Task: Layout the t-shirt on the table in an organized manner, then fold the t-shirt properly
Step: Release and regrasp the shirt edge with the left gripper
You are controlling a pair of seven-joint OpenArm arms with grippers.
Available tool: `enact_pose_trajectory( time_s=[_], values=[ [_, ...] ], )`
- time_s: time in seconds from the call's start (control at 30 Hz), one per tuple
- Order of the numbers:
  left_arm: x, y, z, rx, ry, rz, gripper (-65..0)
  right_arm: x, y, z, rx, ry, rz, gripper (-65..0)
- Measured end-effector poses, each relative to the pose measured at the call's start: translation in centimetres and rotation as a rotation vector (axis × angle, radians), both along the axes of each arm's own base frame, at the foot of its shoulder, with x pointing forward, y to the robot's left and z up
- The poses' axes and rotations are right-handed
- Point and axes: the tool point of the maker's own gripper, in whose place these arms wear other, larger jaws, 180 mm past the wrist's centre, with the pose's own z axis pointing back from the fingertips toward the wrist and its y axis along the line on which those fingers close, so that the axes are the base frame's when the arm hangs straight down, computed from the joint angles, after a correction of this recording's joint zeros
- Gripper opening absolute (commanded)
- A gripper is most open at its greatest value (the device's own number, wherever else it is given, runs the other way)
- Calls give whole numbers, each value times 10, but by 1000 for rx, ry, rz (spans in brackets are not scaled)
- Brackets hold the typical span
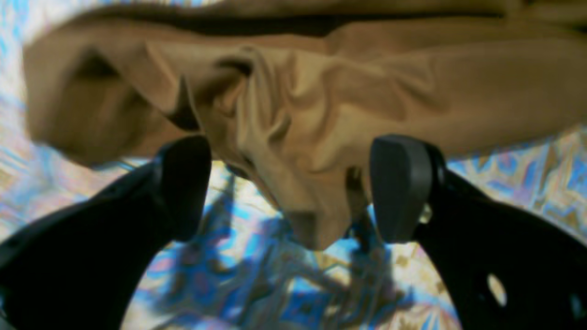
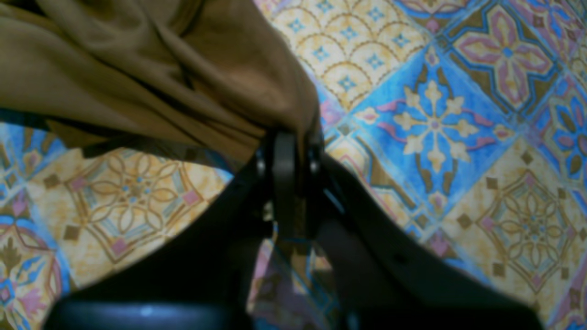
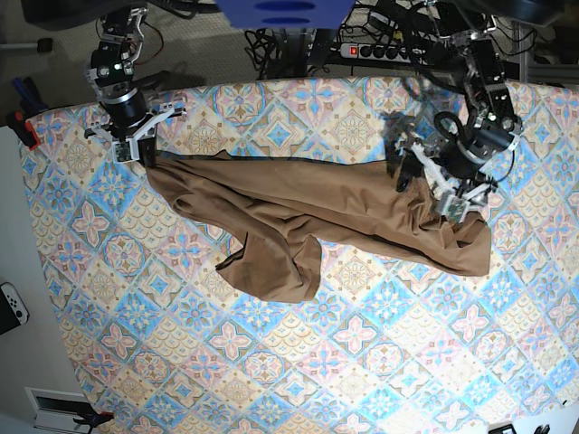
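Observation:
The tan-brown t-shirt (image 3: 317,217) lies crumpled in a long band across the table (image 3: 271,371), from the back left to the right side. My right gripper (image 3: 145,155) is at the shirt's back-left end. In its wrist view the gripper (image 2: 289,137) is shut on a bunched edge of the t-shirt (image 2: 137,68). My left gripper (image 3: 432,188) hovers over the shirt's right end. There the left gripper (image 1: 291,188) stands open, and a wrinkled point of the t-shirt (image 1: 312,137) hangs loose between the fingers (image 1: 399,183), touching neither.
A white controller (image 3: 9,307) lies off the table's left edge, and a red clamp (image 3: 27,127) sits at the back left corner. Cables and a power strip (image 3: 380,45) run behind the back edge. Patterned cloth (image 2: 435,114) shows all around the shirt.

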Motion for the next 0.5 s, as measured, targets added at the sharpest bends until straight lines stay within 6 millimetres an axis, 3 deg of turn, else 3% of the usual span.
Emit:
enact_pose_trajectory(
  time_s=[0.27,0.5],
  values=[
    [7,10,-20,-331,-63,161,-150,0,0,0,0,1,0,-650],
    [13,9,-25,-425,-66,199,-150,0,0,0,0,1,0,-650]
  ],
)
